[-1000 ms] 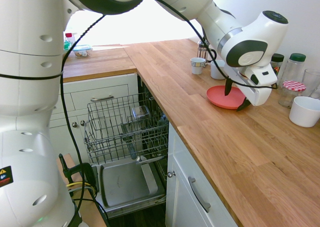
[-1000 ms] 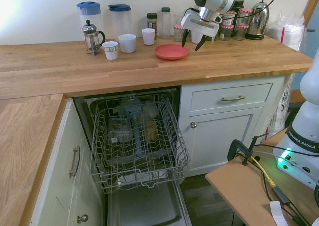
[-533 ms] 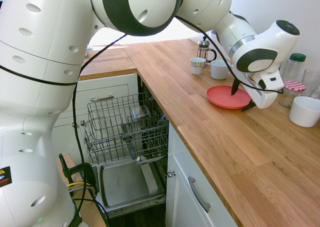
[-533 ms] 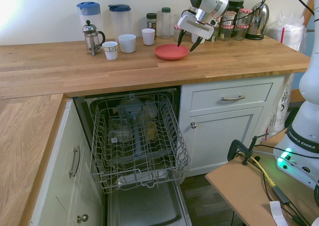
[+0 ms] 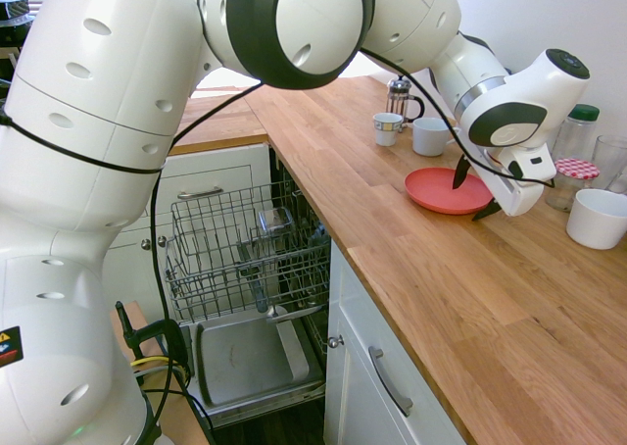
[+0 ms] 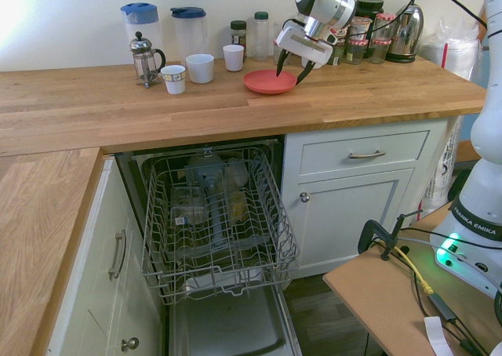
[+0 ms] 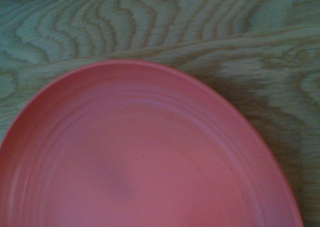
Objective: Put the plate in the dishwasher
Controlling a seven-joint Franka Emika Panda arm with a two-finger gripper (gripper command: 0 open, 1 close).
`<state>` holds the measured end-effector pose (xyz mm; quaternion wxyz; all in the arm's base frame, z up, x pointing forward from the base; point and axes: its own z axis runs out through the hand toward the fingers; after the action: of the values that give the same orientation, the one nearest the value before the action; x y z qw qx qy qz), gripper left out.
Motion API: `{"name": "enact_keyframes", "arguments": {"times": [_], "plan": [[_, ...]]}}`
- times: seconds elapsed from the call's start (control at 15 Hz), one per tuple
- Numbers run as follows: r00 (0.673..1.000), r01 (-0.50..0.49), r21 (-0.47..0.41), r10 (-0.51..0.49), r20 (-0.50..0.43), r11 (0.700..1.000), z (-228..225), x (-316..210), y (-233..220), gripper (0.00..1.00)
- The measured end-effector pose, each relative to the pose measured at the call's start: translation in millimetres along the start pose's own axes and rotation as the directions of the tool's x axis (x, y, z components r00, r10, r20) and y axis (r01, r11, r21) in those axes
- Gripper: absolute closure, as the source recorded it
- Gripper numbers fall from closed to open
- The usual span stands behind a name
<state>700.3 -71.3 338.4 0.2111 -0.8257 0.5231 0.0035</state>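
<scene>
On the left, the built-in dishwasher with its grey wire rack (image 6: 216, 215) is seen pulled out over the dropped grey door, part-filled already. Further right, on the wooden worktop (image 6: 118, 109), the round coral-red plastic plate (image 6: 268, 81) is found lying flat, near the white mugs (image 6: 199, 68). Well above its right rim, the two-finger gripper (image 6: 292, 68) is held spread wide, nothing pinched. The plate is judged light, stiff and rather slick; a hold is best taken on the raised rim.
</scene>
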Motion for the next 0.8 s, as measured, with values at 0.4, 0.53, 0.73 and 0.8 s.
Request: {"name": "enact_keyframes", "arguments": {"times": [0.4,0.53,0.73,0.8], "plan": [[1.000,-0.001,-0.003,0.001,0.019,1.000,7,6,-2,1.00],[1.000,-0.004,-0.001,0.004,0.028,1.000,9,10,-4,1.00],[0.999,-0.005,0.005,0.005,0.045,1.000,12,18,-6,1.00],[0.999,-0.005,0.005,0.005,0.050,1.000,13,19,-7,1.00]]}}
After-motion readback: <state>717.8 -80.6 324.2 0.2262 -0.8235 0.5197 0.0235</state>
